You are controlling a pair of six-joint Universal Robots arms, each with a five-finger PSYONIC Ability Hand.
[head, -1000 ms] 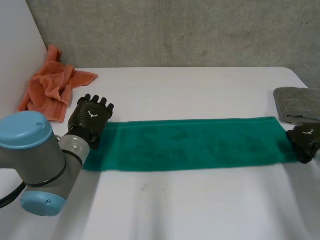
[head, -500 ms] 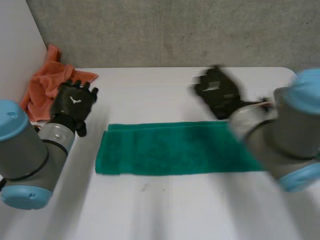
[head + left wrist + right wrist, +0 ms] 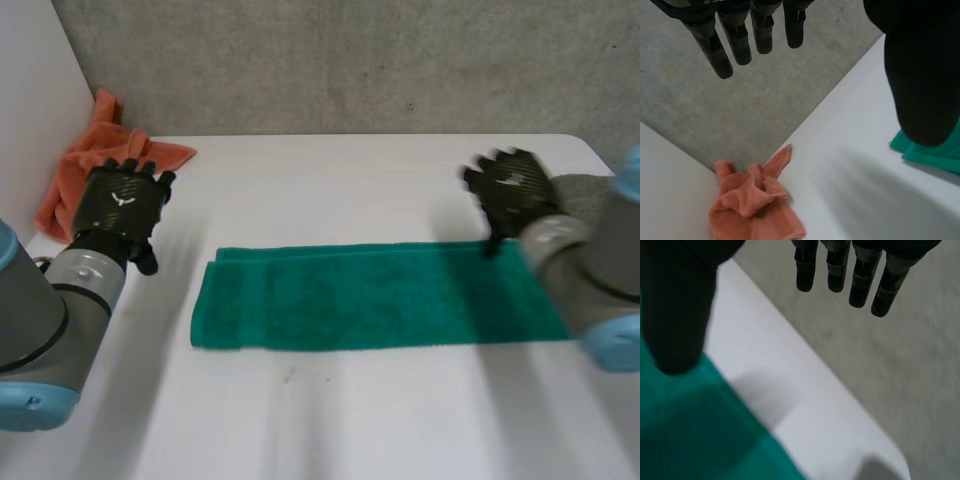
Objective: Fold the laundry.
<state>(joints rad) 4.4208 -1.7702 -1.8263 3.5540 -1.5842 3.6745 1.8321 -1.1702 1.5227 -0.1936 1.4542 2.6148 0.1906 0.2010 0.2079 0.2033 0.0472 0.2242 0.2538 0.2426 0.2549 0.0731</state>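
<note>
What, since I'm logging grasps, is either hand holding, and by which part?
Nothing. The left hand is open near the orange cloth; the right hand is open by one end of the green towel.

Left hand (image 3: 118, 201) and right hand (image 3: 513, 187) — raised, fingers straight.

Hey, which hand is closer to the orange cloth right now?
Left. The left hand is right beside the orange cloth; the right hand is across the table, by the green towel's other end.
</note>
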